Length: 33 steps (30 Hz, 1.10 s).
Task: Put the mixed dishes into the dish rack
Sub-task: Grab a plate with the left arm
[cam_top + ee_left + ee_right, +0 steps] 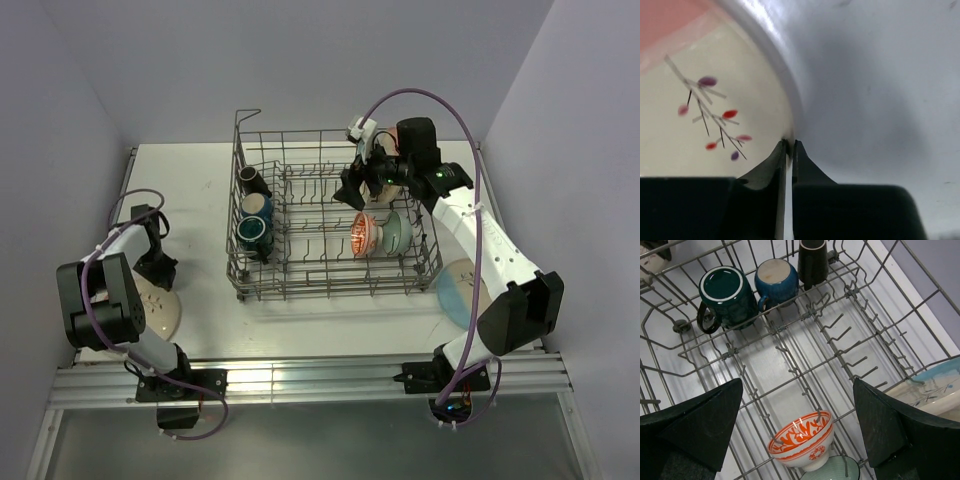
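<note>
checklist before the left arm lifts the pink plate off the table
1. Left tool closed on the rim of the round cream-and-pink plate with a twig motif: ok, jaws pinched to a slit at the rim.
2. Depth of that bite: cannot tell, only the tips meet the edge.
3. Right tool open and empty: ok.
4. Free tine rows in the grey metal wire dish rack: ok, the middle rows are bare.
5. Route into the rack clear: not ok, the right arm hangs over its right end.
</note>
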Tool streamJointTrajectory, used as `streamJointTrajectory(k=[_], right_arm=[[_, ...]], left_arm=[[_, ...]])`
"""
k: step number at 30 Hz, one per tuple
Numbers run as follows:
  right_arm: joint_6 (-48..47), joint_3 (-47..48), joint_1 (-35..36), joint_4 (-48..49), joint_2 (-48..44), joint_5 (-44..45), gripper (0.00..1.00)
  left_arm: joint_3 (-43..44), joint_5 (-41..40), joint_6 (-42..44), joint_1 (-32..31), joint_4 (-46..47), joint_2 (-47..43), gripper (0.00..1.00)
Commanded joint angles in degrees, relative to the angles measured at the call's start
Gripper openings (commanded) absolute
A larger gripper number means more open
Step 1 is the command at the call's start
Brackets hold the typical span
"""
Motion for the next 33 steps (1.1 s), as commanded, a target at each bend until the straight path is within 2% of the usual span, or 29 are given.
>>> streamJointTrajectory(k=[1,7,17,20,24,27,28,30,31,33], right_arm=[[0.69,-0.75,-0.48,-0.05,-3.49,-1.76,0.98],[0.87,-1.01,-0.65,-0.40,-3.50,-2.03,0.98],[0.34,-1.10,-0.65,-0.58,-4.29,-1.33,0.98],[0.16,-1.01,-0.57,-0.84,-4.64,-1.41,0.98],[-0.01,-1.01,-0.65,-1.11,-5.34,-1.50,0.98],[-0.19,-1.19,-0.65,-1.28,-5.25,-1.68,0.98],[-0.27,-1.10,-0.65,-1.28,-5.17,-1.85,0.98],[-0.19,-0.84,-0.56,-1.37,-4.90,-2.64,0.98],[-0.19,-0.49,-0.56,-1.37,-4.81,-2.91,0.98],[-0.27,0.04,-0.56,-1.54,-4.38,-3.43,0.98]], left_arm=[[0.85,5.82,0.32,0.16,9.58,1.77,0.06],[8.93,10.82,3.13,0.16,13.88,6.50,0.03],[33.43,22.95,1.82,-1.07,14.59,24.25,0.02],[37.67,25.16,1.20,-1.24,14.07,28.39,0.02],[38.04,27.61,1.99,-0.89,15.90,29.45,0.03],[34.88,31.65,2.17,0.77,18.71,27.01,0.12],[33.91,33.14,1.90,1.21,20.64,26.12,0.22],[31.71,34.47,2.51,2.62,21.97,23.06,0.34],[30.58,34.82,3.39,2.97,23.19,21.64,0.46],[29.43,35.18,4.71,4.11,23.82,17.26,0.59]])
